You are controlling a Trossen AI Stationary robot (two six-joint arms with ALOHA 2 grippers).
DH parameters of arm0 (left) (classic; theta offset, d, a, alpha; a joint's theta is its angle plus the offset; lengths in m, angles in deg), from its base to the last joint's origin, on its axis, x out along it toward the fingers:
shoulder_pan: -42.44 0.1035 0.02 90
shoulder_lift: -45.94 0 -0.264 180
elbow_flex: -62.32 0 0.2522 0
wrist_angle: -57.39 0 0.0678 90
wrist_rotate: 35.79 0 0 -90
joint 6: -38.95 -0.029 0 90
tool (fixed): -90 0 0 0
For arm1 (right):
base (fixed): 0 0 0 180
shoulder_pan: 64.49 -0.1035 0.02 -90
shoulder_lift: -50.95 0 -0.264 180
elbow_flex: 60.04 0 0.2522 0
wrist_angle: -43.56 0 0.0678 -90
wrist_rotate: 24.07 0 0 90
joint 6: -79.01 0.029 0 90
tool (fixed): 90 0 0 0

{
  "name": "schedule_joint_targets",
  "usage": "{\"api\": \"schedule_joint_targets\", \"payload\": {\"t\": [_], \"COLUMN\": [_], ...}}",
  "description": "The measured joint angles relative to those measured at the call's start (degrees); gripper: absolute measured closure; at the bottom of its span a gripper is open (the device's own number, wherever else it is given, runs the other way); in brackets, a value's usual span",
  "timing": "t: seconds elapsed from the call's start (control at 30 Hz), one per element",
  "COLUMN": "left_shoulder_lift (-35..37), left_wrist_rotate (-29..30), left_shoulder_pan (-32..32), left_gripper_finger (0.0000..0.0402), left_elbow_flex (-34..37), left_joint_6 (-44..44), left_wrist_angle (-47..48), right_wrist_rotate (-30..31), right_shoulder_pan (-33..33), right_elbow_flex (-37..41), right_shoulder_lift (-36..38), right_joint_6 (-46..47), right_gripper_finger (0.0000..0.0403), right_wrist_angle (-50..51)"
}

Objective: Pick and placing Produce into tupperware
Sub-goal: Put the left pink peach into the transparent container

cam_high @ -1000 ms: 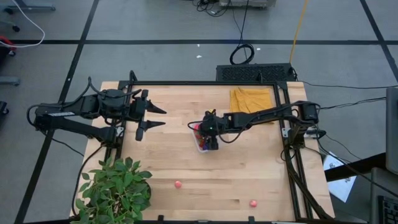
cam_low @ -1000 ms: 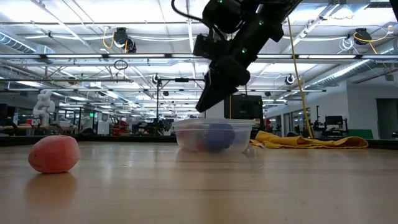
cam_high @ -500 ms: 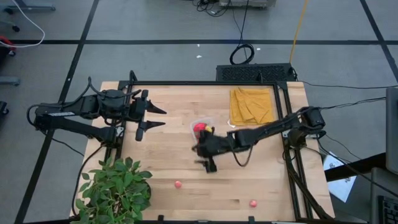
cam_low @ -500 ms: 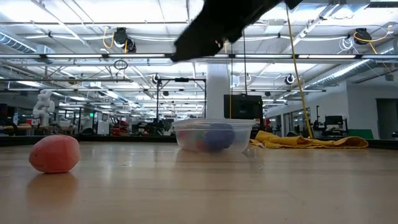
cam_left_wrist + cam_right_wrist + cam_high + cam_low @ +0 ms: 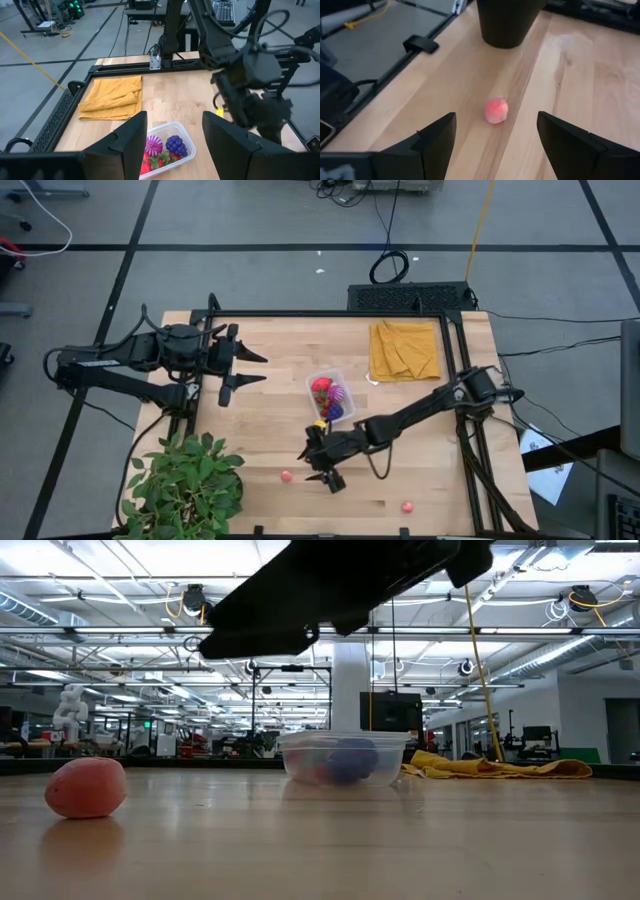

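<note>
Wooden tabletop (image 5: pixel 400 450): right gripper (image 5: pixel 322 467), jaws spread and empty, is hovering just beside a pink piece (image 5: pixel 287 476). Nudged off-centre, it could roll further from the tupperware (image 5: pixel 328 398); left gripper (image 5: pixel 243 368) is waiting, jaws parted.

Bright, even light falls from rows of white ceiling tube lamps (image 5: pixel 120 580) seen in the low view, which glare against the dim hall. The pale wooden table (image 5: pixel 270 430) is evenly lit from above, with soft, short shadows under the arms. In the low view the right arm is a black, motion-smeared silhouette. In the left wrist view that arm blurs too. In the right wrist view the small pink round fruit piece (image 5: pixel 496 110) looks soft and slightly overexposed.
</note>
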Motion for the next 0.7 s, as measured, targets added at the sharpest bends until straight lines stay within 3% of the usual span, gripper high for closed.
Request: {"api": "schedule_joint_targets", "payload": {"t": [0.33, 0.7], "left_shoulder_lift": [-0.02, 0.00], "left_wrist_rotate": [0.00, 0.00], "left_shoulder_pan": [0.00, 0.00], "left_gripper_finger": [0.0206, 0.0206], "left_elbow_flex": [0.00, 0.00], "left_joint_6": [0.13, 0.11], "left_wrist_angle": [0.07, 0.11], "right_wrist_rotate": [-1.44, -3.50], "right_shoulder_pan": [0.14, 1.18], "right_elbow_flex": [-14.57, -20.32], "right_shoulder_lift": [-9.45, -13.15], "right_joint_6": [-2.68, -4.47], "right_gripper_finger": [0.0133, 0.0133], "right_wrist_angle": [15.13, 17.97]}}
